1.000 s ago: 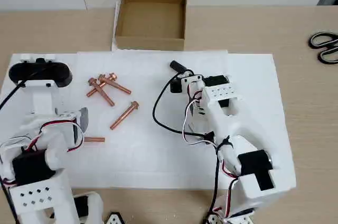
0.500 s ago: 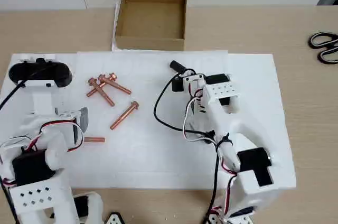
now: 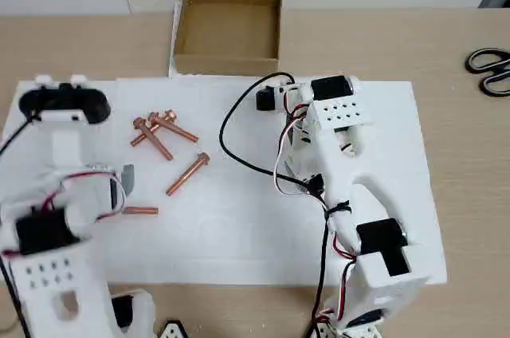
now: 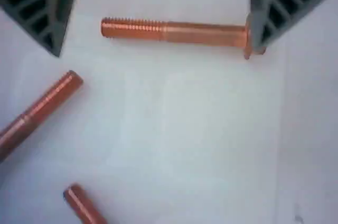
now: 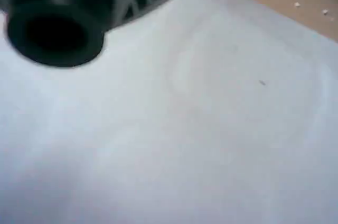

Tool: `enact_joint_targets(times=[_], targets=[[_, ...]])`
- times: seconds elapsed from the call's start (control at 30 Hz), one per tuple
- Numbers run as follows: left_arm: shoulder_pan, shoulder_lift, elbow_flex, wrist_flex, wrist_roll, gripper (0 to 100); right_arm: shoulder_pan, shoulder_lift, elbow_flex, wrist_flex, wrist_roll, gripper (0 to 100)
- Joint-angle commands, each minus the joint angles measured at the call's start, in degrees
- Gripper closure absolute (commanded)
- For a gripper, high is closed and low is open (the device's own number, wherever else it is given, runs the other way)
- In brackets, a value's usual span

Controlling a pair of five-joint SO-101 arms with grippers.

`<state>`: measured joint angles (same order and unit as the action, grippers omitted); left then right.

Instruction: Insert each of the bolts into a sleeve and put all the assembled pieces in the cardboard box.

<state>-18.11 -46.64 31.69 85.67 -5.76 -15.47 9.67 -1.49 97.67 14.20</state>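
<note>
left wrist view: the left gripper (image 4: 153, 44) stands spread, a copper bolt (image 4: 174, 32) lying crosswise between its jaws near the top of the frame, not yet gripped. in the high view the right gripper (image 3: 275, 100) at centre pinches a black sleeve (image 3: 264, 100), and the cardboard box (image 3: 229, 31) at top centre holds nothing. the step looks like picking up a first bolt; next, close on its shank and aim the threaded end at the sleeve's bore.

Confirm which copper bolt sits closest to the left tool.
The threaded copper bolt lying crosswise between the open left tool's fingers, its head beside one finger. The other two copper bolts lie outside that gap.
</note>
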Motion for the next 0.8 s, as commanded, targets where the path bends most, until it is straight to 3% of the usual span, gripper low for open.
enact_joint_targets(times=[0.0,0.17,0.33,0.43,0.63,0.77], targets=[[0.1,12.7,-11.8,3.0,-0.4,78,0.7,-0.7,-2.4,1.2,-0.3,99.5],[0.3,32.1,-25.1,4.4,0.4,78,0.7,-0.7,-2.5,1.2,-0.3,99.5],[1.6,46.0,-36.4,6.0,10.5,78,0.7,-0.7,-2.5,1.1,-0.3,99.5],[3.9,52.0,-38.2,7.0,16.1,78,0.7,-0.7,-2.5,1.1,-0.3,99.5],[10.6,62.5,-38.5,4.0,16.7,78,0.7,-0.7,-2.5,1.1,-0.4,99.5],[12.2,67.2,-38.5,-2.3,28.0,78,0.7,-0.7,-2.4,1.1,-0.4,99.5]])
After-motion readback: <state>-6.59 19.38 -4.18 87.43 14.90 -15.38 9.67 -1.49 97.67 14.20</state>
